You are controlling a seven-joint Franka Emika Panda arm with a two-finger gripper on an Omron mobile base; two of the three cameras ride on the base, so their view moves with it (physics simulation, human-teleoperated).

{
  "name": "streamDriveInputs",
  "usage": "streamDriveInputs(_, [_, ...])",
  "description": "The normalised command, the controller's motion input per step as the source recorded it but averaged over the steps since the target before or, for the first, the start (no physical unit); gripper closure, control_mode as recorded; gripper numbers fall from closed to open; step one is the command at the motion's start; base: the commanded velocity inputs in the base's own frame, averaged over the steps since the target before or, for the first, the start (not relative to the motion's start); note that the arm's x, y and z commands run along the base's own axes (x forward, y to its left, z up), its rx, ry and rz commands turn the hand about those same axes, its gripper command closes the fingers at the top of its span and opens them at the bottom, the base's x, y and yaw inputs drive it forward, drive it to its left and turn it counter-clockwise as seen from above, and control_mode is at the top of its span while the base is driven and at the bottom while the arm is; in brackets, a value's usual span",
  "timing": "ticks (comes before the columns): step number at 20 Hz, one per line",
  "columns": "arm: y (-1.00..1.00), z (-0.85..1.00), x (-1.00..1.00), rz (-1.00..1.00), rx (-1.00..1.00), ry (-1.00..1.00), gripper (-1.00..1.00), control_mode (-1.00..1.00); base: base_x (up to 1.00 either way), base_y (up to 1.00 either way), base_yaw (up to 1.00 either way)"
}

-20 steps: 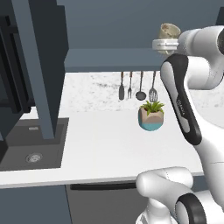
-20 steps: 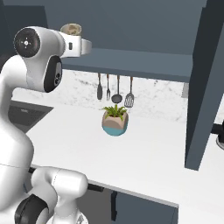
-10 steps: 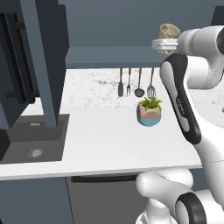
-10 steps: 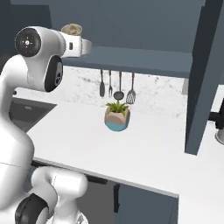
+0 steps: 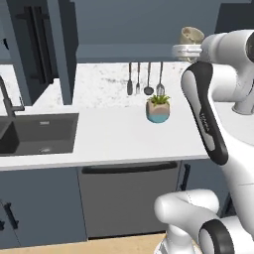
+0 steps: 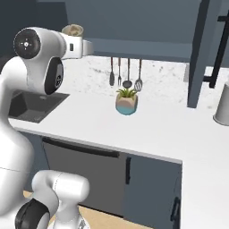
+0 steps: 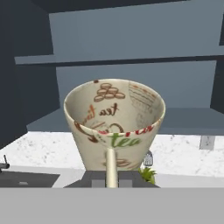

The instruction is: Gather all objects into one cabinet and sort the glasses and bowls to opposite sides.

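Note:
A beige patterned mug (image 5: 191,35) is held high in front of the dark slate-blue wall cabinet (image 5: 149,30), with my gripper (image 5: 187,48) shut on it. In the hand view the mug (image 7: 114,124) stands upright and close, its handle (image 7: 111,168) pinched between my fingers, and the gripper (image 7: 111,180) sits just below it. Behind it the open cabinet's inner shelf (image 7: 131,60) runs across. From the right base view the mug (image 6: 72,30) shows above my arm. The cabinet door (image 6: 203,49) with its black bar handle (image 6: 219,44) stands open. The other mugs and the black bowl are out of view.
A potted plant (image 5: 158,109) stands on the white counter (image 5: 114,136) under hanging utensils (image 5: 144,79). A dark sink (image 5: 39,131) lies at the left. Another open door (image 5: 49,49) hangs over the sink. A grey cylinder (image 6: 222,109) stands at the counter's right.
The whole scene has slid up in both base views and more of the counter front shows, so the camera has moved. The mug stays held in my gripper.

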Motion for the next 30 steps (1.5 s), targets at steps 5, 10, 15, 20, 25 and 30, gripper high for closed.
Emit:
streamDriveInputs(5, [0.00, 0.00, 0.00, 0.00, 0.00, 0.00, 1.00, 1.00, -0.43, 0.00, -0.21])
streamDriveInputs(10, [0.00, 0.00, 0.00, 0.00, 0.00, 0.00, 1.00, 1.00, -0.10, 0.00, -0.25])
streamDriveInputs(15, [0.00, 0.00, 0.00, 0.00, 0.00, 0.00, 1.00, 1.00, 0.00, 0.00, -0.06])
streamDriveInputs(20, [0.00, 0.00, 0.00, 0.00, 0.00, 0.00, 1.00, 1.00, -0.26, 0.03, 0.00])
streamDriveInputs(25, [0.00, 0.00, 0.00, 0.00, 0.00, 0.00, 1.00, 1.00, -0.17, 0.30, -0.02])
streamDriveInputs(30, [0.00, 0.00, 0.00, 0.00, 0.00, 0.00, 1.00, 1.00, 0.00, 0.52, -0.08])
